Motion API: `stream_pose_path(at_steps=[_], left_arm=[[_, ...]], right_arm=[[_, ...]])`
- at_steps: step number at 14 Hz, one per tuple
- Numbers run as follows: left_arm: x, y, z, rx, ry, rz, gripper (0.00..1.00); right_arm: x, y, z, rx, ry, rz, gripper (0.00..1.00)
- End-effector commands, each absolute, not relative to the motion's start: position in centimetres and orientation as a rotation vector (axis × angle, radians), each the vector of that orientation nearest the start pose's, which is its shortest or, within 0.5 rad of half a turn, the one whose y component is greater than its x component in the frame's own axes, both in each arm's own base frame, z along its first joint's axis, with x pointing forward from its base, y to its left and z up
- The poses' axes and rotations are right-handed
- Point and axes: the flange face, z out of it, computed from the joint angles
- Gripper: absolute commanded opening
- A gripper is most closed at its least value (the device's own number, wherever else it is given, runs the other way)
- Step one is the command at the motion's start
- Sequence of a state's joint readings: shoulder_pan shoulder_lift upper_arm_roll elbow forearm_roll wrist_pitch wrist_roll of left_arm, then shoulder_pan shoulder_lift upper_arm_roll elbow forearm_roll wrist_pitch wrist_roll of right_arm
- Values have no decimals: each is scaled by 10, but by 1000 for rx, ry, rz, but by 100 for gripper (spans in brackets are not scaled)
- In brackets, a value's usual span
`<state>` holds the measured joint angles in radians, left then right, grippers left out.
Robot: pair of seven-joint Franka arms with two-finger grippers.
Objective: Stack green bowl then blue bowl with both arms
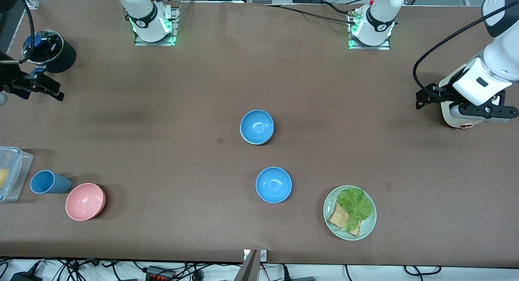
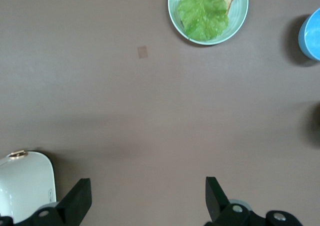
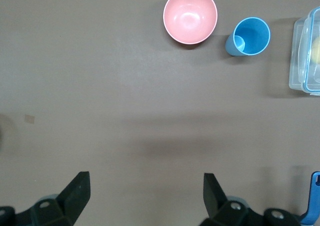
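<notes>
Right now I see both arms waiting at the desk ends, left gripper [image 2: 145, 201] and right gripper [image 3: 145, 198] jaws wide, empty, two blue bowls [image 1: 257, 127] mid-desk

We see our right pincer [image 3: 145, 198] spread wide over bare brown worktop [image 3: 125, 95], with pink bowl [image 3: 190, 16], blue cup [image 3: 248, 36] and clear box [image 3: 305, 55] lined up.

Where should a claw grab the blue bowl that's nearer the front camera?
On its thin rim, coming straight down from above. The blue bowl sits upright, mouth up, standing apart from the plate beside it, so one finger could likely slip inside and one outside at any point of the rim.
</notes>
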<state>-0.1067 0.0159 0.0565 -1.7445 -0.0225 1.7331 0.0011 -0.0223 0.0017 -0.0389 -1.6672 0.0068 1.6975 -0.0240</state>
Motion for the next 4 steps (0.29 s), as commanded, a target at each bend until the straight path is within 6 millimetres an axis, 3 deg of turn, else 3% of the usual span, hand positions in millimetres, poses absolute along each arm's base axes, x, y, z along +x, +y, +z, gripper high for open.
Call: stream_pose_path(at_steps=[1, 4], left_arm=[[564, -29, 553, -3183, 53, 80, 100], [564, -27, 553, -3182, 53, 79, 100]], right_arm=[[552, -31, 596, -3145, 24, -50, 100], [550, -33, 595, -3143, -26, -24, 100]])
